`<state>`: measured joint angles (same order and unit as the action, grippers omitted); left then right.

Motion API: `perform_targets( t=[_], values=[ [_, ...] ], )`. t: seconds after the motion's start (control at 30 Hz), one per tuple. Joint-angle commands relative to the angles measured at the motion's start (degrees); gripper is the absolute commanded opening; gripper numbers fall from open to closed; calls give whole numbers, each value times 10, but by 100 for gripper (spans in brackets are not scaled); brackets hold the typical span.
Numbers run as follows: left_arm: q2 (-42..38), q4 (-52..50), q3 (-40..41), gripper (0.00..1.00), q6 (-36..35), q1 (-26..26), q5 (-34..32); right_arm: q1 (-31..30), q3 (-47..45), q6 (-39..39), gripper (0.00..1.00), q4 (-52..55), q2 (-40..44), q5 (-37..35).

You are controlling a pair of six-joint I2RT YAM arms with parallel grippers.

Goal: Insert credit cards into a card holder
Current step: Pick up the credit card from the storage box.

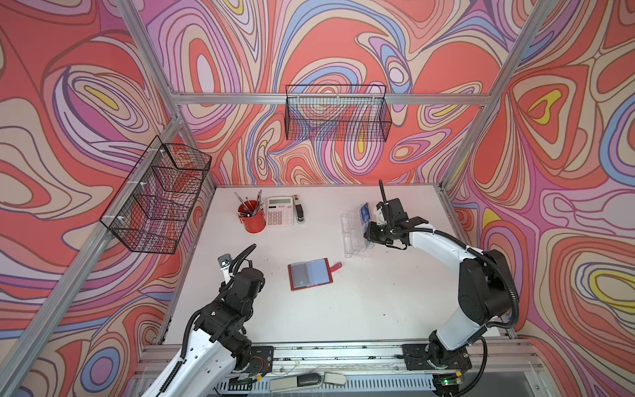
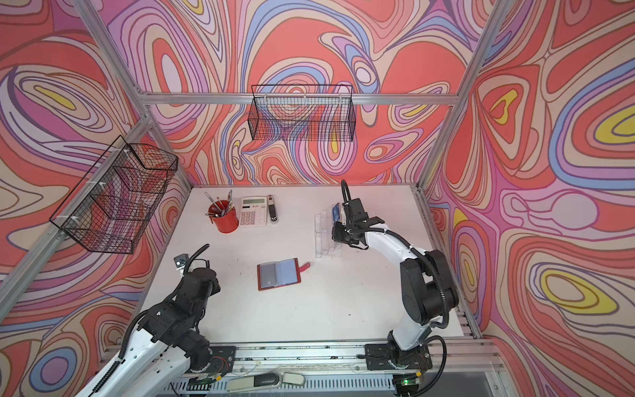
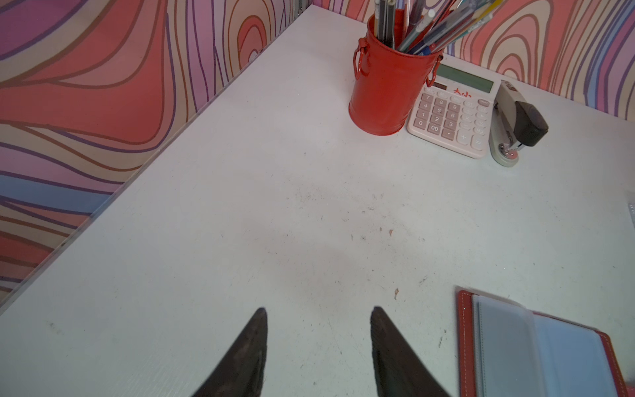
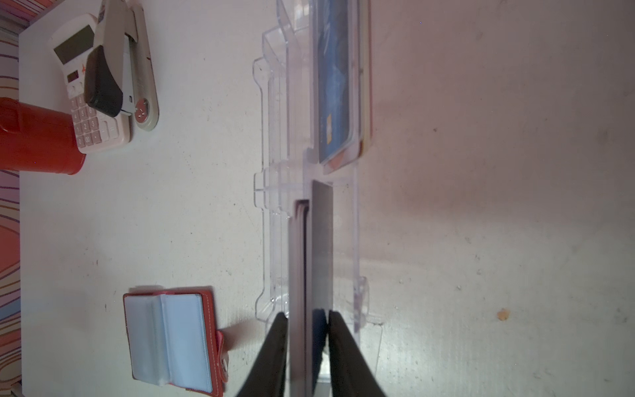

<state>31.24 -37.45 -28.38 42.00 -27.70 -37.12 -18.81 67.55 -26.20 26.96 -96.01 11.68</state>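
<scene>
The red card holder (image 1: 311, 274) (image 2: 279, 274) lies open and flat in the middle of the table, its greyish sleeves (image 4: 171, 340) facing up. A blue credit card (image 4: 335, 86) stands in the far half of a clear acrylic stand (image 4: 275, 137). In the near half, greyish credit cards (image 4: 321, 247) stand on edge. My right gripper (image 4: 305, 314) reaches into the stand (image 1: 354, 237), and its jaws stand part open on both sides of these cards. My left gripper (image 3: 319, 309) hovers open over bare table, left of the card holder (image 3: 536, 350), holding nothing.
A red pen cup (image 1: 252, 216), a calculator (image 1: 280, 211) and a stapler (image 1: 299, 209) stand in a row at the back left. Wire baskets hang on the left wall (image 1: 158, 199) and the back wall (image 1: 338, 113), above the table.
</scene>
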Motion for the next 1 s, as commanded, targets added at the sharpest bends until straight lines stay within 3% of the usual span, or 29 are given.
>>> perform_targets(
  t=[0.0, 0.33, 0.97],
  values=[
    [1, 3, 3, 50, -3, 4, -5, 2, 14, 5, 23, 11, 24, 4],
    [0, 2, 3, 51, -4, 3, -5, 2, 13, 5, 23, 15, 51, 4],
    [-1, 3, 3, 51, -5, 3, -2, 2, 12, 9, 10, 31, 79, -57]
  ],
)
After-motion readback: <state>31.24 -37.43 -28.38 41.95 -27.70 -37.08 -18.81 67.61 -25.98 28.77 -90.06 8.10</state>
